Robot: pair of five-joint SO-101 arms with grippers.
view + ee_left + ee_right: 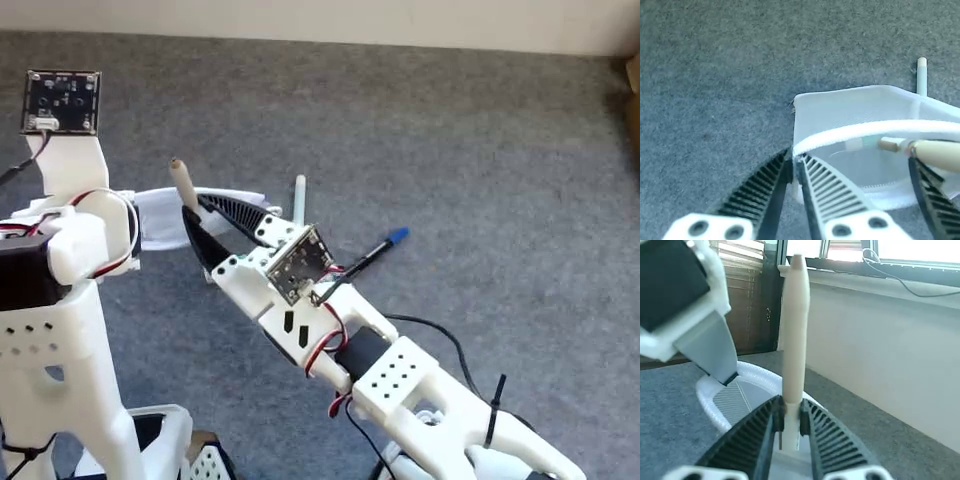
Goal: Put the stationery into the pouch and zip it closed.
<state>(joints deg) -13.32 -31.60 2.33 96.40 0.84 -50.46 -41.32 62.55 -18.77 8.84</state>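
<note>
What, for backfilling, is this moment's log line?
left gripper shut on pouch; right gripper shut on cream pen; tip at pouch mouth

The pouch [160, 222] is held above the carpet [480, 130], the left gripper [794, 157] on its rim, the right gripper [791, 407] holding a pen [794, 325] at its mouth, a second pen [299, 198] just beyond, a third pen [372, 255] farther right

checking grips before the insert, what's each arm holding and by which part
The left gripper pinches the pouch by the rim of its opening. The right gripper grips the beige pen on its barrel, most of its length jutting past the jaws.
</note>
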